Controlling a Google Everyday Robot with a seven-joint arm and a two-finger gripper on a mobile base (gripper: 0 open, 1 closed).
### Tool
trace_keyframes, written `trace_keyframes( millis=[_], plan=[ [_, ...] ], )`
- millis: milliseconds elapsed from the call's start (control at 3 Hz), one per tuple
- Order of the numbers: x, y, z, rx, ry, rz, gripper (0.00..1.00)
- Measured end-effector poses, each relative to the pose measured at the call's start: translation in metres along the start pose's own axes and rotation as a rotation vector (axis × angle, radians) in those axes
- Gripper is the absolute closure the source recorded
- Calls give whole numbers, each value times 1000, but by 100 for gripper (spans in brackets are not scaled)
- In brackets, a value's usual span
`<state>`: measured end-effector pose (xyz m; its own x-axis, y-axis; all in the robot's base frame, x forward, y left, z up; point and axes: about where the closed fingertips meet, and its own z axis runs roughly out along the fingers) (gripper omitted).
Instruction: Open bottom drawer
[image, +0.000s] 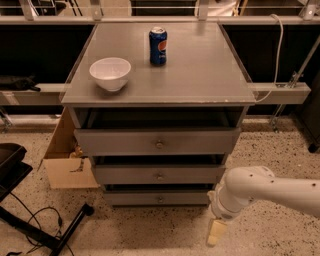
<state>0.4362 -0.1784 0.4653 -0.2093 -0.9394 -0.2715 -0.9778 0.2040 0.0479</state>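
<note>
The grey cabinet has three drawers. The bottom drawer (156, 198) is the lowest, a narrow grey front with a small round knob (160, 199), near the floor. The middle drawer (158, 175) and the top drawer (157, 142) sit above it, each pulled out a little. My white arm comes in from the right, and my gripper (216, 232) hangs low over the floor, to the right of the bottom drawer and apart from it. Only one pale finger shows.
A white bowl (110, 73) and a blue soda can (158, 46) stand on the cabinet top (200, 70). A cardboard box (67, 162) sits at the cabinet's left. A black stand and cables (45, 230) lie on the speckled floor at lower left.
</note>
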Motion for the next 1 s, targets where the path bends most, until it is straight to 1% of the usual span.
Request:
trace_keyframes(
  millis=[333, 667, 1000],
  plan=[
    [-6, -21, 66, 1, 20, -7, 0],
    [-19, -49, 118, 19, 21, -37, 0],
    [-30, -74, 157, 33, 13, -54, 0]
  ],
)
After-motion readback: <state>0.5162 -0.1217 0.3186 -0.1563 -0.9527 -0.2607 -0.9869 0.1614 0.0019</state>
